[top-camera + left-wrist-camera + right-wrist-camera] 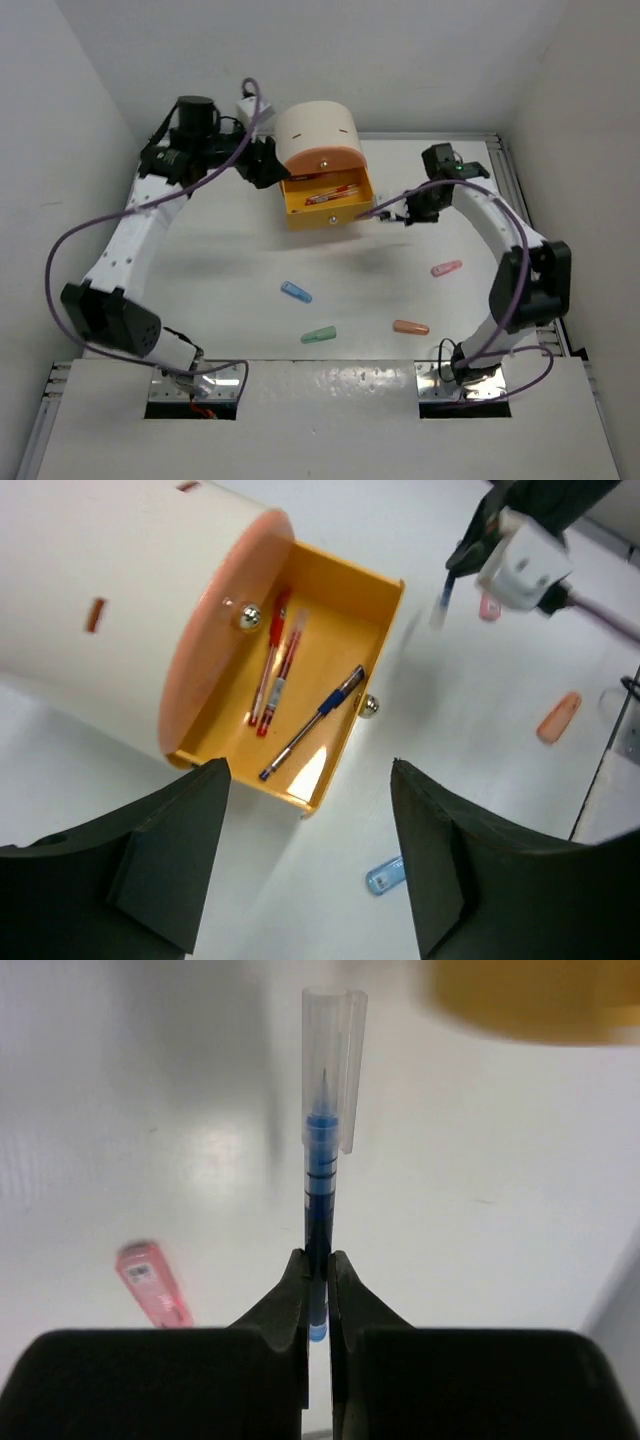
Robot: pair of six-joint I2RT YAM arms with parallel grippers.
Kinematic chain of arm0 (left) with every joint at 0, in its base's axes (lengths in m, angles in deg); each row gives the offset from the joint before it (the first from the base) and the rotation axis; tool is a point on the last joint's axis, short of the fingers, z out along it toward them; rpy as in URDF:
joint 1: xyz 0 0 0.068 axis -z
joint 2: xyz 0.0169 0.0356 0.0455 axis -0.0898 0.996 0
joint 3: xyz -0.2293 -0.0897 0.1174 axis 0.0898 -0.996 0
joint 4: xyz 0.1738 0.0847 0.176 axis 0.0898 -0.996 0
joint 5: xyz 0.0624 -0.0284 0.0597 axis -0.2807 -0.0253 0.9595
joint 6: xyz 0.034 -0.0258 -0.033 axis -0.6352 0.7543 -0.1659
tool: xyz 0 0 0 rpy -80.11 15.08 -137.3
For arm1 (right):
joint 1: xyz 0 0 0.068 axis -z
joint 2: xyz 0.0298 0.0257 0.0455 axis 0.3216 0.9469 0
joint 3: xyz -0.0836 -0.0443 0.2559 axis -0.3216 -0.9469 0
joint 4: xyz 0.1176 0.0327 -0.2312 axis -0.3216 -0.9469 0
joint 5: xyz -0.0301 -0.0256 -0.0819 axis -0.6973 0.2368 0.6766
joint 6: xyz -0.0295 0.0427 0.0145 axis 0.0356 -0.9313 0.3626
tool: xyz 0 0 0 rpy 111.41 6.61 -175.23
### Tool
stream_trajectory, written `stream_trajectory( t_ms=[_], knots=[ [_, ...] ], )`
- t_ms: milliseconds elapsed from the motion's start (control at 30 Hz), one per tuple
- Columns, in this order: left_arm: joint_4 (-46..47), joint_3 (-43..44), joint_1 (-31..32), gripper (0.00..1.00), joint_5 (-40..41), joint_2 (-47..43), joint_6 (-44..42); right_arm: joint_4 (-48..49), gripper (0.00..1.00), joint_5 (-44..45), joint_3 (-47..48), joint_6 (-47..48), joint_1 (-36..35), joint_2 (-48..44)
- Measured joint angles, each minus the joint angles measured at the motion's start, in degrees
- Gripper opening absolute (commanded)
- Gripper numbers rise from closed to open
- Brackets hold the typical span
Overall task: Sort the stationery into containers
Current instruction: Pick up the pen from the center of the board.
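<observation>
The cream cabinet [315, 128] stands at the back. Its peach drawer [215, 630] is shut. Its orange-yellow drawer [300, 212] is pulled open and holds two red pens [272, 665] and a blue pen [315, 720]. My right gripper [318, 1260] is shut on another blue pen [320, 1150] with a clear cap, held in the air just right of the open drawer [378, 213]. My left gripper [308, 770] is open and empty, above the cabinet's left side [262, 160]. Blue [296, 292], green [319, 335], orange [411, 327] and pink [446, 268] capsules lie on the table.
White walls close in the table on the left, back and right. The drawer's edge [540, 1000] shows blurred at the top right of the right wrist view. The pink capsule [153, 1282] lies below the right gripper.
</observation>
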Motion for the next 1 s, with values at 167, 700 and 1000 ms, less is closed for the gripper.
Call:
stream_trajectory(
  t_ms=[167, 700, 1000],
  knots=[
    [18.21, -17.31, -4.61, 0.84, -1.38, -17.42, 11.69, 3.89, 0.0, -12.35, 6.84, -21.68, -0.15, -14.34],
    [50.18, -27.26, 2.36, 0.8, -8.31, -18.34, 42.27, 49.37, 0.0, -24.7, -3.19, -111.01, -16.2, -23.98],
    [55.89, -27.28, 5.77, 0.6, -8.41, -15.74, 48.68, 56.85, 0.0, -24.24, -3.19, -122.53, -20.7, -21.18]
  ],
)
